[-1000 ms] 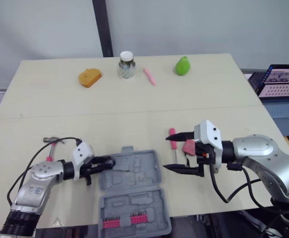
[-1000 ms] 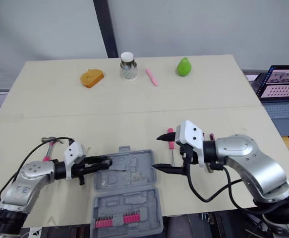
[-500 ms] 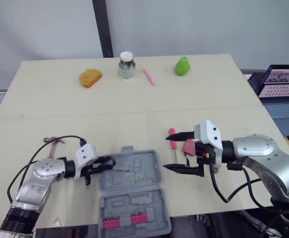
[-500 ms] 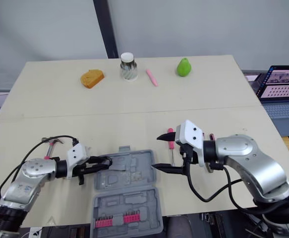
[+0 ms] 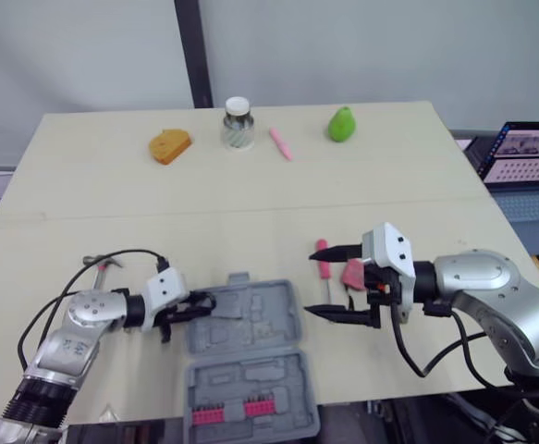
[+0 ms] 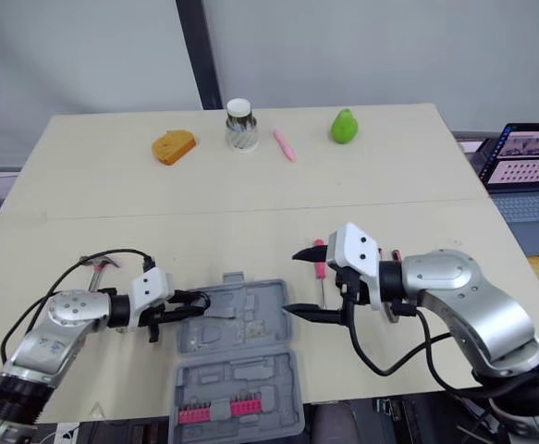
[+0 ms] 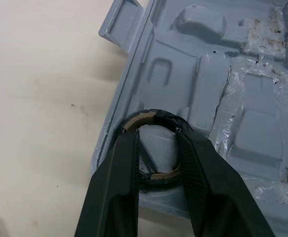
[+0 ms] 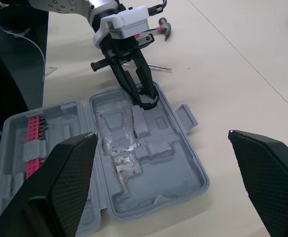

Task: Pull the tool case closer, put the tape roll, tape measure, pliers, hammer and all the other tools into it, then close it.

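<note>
The grey tool case point(image 5: 247, 350) lies open near the table's front edge, with pink bits in its near half. My left gripper point(image 5: 198, 304) is part open over the black tape roll point(image 7: 153, 114), which lies at the left edge of the case's far half. My right gripper point(image 5: 312, 281) stands open just right of the case, with nothing between its fingers point(image 8: 60, 182). Beside it on the table lie a pink screwdriver point(image 5: 323, 261) and a pink tape measure point(image 5: 353, 274). The hammer point(image 5: 100, 267) lies behind my left arm.
Along the table's far edge stand an orange block point(image 5: 170, 145), a capped jar point(image 5: 237, 123), a pink pen point(image 5: 279, 142) and a green pear point(image 5: 341, 123). A laptop point(image 5: 528, 157) sits beyond the right edge.
My left arm has turned a little, while the tape roll stays at the case's left edge. The right arm has not moved.
</note>
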Controlling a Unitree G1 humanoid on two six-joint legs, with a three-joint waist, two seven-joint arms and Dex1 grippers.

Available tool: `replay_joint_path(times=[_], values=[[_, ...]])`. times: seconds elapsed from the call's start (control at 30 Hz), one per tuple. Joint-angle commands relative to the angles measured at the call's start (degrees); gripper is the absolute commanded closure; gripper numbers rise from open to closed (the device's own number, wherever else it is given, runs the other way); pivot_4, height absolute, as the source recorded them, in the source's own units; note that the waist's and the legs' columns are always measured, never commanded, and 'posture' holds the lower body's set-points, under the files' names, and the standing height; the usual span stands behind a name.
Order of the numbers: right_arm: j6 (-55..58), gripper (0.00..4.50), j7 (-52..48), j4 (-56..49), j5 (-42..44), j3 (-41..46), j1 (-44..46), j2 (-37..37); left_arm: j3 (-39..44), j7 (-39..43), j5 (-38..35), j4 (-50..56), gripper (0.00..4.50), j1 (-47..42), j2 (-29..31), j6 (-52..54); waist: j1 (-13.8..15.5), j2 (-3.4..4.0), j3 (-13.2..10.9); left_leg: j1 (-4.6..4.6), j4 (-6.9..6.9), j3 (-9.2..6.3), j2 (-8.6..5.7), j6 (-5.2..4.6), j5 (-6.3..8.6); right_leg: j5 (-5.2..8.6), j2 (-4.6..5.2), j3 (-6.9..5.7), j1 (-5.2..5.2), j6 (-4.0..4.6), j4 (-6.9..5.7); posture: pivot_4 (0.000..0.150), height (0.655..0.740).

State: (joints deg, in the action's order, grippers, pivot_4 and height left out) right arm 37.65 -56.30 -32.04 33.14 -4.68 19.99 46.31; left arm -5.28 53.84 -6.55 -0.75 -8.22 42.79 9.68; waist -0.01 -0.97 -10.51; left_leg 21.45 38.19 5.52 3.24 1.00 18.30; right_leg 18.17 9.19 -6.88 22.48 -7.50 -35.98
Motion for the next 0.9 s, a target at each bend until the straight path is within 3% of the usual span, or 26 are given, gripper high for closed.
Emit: replay_joint_path(times=[0.03,0.2,0.37,0.5,0.6,0.77,0.9], values=[[-0.58,0.0,-0.11,-0.63,0.35,0.49,0.89,-0.2,-2.41,0.33,3.2,-2.98,3.23,1.07,1.04,1.31,0.01,0.0,0.0,0.0,0.0,0.0,0.0,0.0,0.0,0.0,0.0,0.0,0.0,0.0,0.0,0.15,0.74],[-0.62,0.0,0.06,-0.51,0.32,0.5,0.92,-0.35,-1.57,0.56,1.32,-2.64,3.23,0.47,0.51,2.79,0.0,0.02,0.01,-0.01,0.0,0.01,0.0,0.0,0.0,0.0,0.0,0.01,0.0,0.0,0.0,0.15,0.74],[-0.71,0.0,1.13,-0.34,1.26,2.07,-0.08,-1.38,6.27,1.62,-9.64,1.87,3.23,-0.36,-0.67,11.77,-0.13,0.02,0.01,0.02,-0.01,0.01,0.02,0.0,0.0,0.0,-0.01,0.0,0.02,0.0,-0.03,0.15,0.74],[-0.92,0.0,1.61,2.2,3.51,9.4,-4.67,-1.31,15.83,-0.41,-16.77,5.61,3.23,0.55,0.96,19.69,-0.02,-0.01,-0.01,0.11,-0.04,0.0,0.07,0.0,0.0,0.0,-0.07,-0.04,0.05,0.0,-0.04,0.15,0.74],[-1.97,0.0,1.26,7.48,3.52,18.55,-11.5,-0.03,25.93,-3.0,-19.51,8.21,2.37,4.99,3.02,23.61,0.04,-0.22,-0.04,0.13,-0.07,-0.01,0.07,-0.03,0.04,0.0,-0.07,-0.05,0.02,-0.01,0.02,0.15,0.74],[-7.08,0.0,-1.03,19.06,-0.51,29.03,-21.44,3.16,39.45,-5.14,-17.11,4.8,0.01,15.85,5.49,20.79,-0.07,-0.22,-0.04,0.1,-0.1,0.08,0.05,-0.08,0.13,0.0,-0.06,-0.02,0.01,-0.01,0.11,0.15,0.74],[-13.36,0.0,0.48,32.97,-4.69,33.98,-24.22,4.04,48.06,-6.44,-15.75,-3.45,0.01,21.58,5.92,15.66,-0.2,-0.24,-0.05,-0.08,-0.1,0.22,0.11,-0.06,0.13,0.01,-0.06,0.05,-0.01,0.02,0.24,0.15,0.74]])
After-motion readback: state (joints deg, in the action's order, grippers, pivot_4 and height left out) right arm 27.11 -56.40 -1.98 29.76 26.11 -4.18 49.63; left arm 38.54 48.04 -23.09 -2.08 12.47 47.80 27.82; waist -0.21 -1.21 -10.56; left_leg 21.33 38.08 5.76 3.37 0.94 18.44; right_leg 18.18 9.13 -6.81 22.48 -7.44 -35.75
